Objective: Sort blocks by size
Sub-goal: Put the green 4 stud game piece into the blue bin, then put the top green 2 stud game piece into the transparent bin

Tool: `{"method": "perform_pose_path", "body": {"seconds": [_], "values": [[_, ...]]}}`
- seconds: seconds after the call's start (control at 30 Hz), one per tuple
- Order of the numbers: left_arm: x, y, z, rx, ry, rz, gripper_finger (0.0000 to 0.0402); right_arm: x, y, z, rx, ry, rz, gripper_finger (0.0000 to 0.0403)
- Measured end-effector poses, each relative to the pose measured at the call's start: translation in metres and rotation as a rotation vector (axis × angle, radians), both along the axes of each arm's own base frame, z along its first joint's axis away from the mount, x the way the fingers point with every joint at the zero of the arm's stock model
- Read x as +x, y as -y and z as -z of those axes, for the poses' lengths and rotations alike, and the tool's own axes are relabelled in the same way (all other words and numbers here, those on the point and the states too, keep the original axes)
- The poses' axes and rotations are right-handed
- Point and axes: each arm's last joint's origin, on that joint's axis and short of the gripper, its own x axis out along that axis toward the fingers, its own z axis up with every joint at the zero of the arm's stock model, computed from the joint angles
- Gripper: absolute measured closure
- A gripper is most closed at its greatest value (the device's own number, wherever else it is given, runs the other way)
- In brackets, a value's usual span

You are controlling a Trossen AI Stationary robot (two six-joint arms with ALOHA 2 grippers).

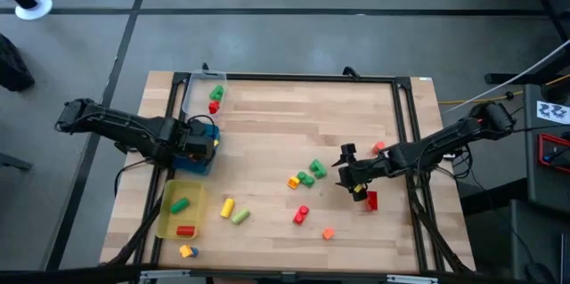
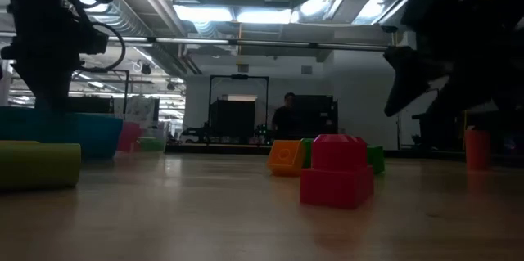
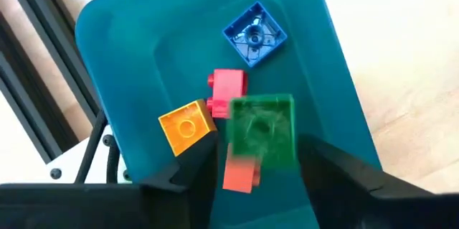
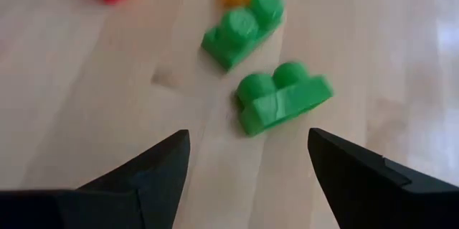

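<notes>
over at the left side, the left gripper (image 3: 254, 175) is hanging above the blue tray (image 3: 129, 64), its jaws parted with a green block (image 3: 262, 130) between them, though whether they are gripping it i cannot tell. meanwhile the right gripper (image 4: 247, 168) is hovering wide open and empty near two green bricks (image 4: 283, 96) on the table (image 1: 267, 133).

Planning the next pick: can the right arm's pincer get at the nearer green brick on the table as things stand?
Probably yes. The right pincer is open and hovers just short of the nearer green brick, with bare wood between them. The other green brick lies apart, beyond it.
</notes>
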Motion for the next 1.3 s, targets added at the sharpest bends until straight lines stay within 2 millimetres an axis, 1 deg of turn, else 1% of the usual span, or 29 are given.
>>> {"method": "perform_pose_path", "body": {"seconds": [0.17, 0.27, 0.37, 0.57, 0.73, 1.07, 1.17, 1.3], "values": [[0.003, -0.006, 0.001, -0.003, 0.011, -0.046, 0.0191, 0.006, -0.002, 0.011, -0.009, -0.033, 0.003, 0.0118], [0.003, -0.008, 0.001, -0.002, 0.009, -0.047, 0.0181, 0.010, -0.004, 0.016, -0.006, -0.030, 0.005, 0.0118], [0.005, -0.008, 0.001, -0.003, 0.024, -0.052, 0.0179, 0.013, -0.004, 0.022, 0.000, -0.038, 0.021, 0.0118], [0.008, -0.008, 0.001, -0.005, 0.054, -0.046, 0.0178, 0.018, -0.004, 0.032, 0.001, -0.039, 0.146, 0.0118], [0.011, -0.008, 0.000, -0.002, 0.077, -0.006, 0.0178, 0.020, -0.004, 0.041, 0.003, -0.056, 0.179, 0.0118], [0.015, -0.008, -0.001, -0.002, 0.117, 0.005, 0.0178, 0.032, -0.006, 0.056, -0.037, 0.000, 0.231, 0.0119], [0.015, -0.008, -0.001, -0.002, 0.116, 0.007, 0.0178, 0.034, -0.007, 0.058, -0.033, 0.011, 0.260, 0.0130], [0.015, -0.008, -0.001, -0.001, 0.113, 0.015, 0.0178, 0.035, -0.006, 0.059, -0.047, 0.027, 0.274, 0.0170]]}}
